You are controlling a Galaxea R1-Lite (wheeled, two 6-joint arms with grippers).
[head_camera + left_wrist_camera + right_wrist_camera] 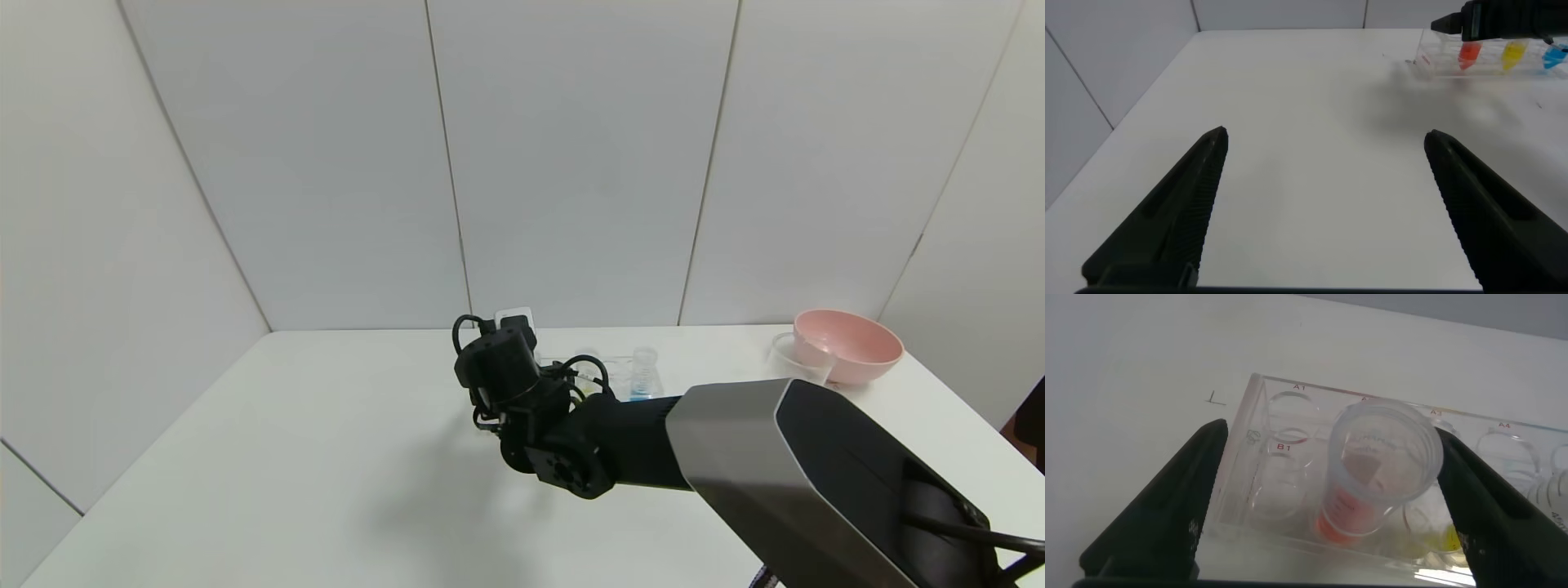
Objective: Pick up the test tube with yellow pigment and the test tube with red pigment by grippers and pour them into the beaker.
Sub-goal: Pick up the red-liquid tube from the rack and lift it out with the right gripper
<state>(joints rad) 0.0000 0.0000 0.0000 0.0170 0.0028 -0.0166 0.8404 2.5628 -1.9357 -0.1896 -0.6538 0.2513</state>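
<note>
Right wrist view: right gripper (pixel 1331 506), fingers spread, straddles the clear test tube with red pigment (pixel 1372 478), orange-red liquid at bottom, standing in rack (pixel 1259 449).

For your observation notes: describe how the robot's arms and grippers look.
The right arm has a grey shell, black joints and looped black cables, with a small white block by the wrist. The left gripper and right gripper have long, flat, tapering black fingers.

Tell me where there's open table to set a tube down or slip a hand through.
The table is bare along the robot's left side, between the left wall and the right arm. It is crowded at the back: the rack with its tubes under the right gripper, and the pink bowl in the far right corner.
</note>
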